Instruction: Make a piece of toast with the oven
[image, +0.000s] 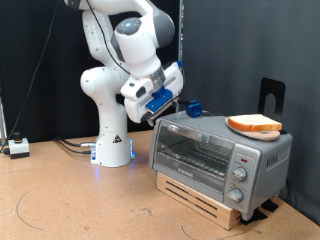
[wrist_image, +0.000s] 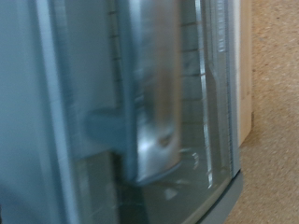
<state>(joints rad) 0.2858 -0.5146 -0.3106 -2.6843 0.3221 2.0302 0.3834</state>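
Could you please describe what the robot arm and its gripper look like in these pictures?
The arm is glossy white, built of rounded, bulbous segments with darker seams at the joints, rising from a conical white base that carries a small dark triangular mark and a blue glow at its foot. The gripper end is white with bright blue parts and dark fingers. Dark cables trail across the table by the base.

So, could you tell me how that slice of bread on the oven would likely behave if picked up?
The slice of bread looks thin and flat, so probably light and fairly stiff. Lying flat on a round plate on the oven top, it shouldn't roll. Its crust could crumble under a hard squeeze.
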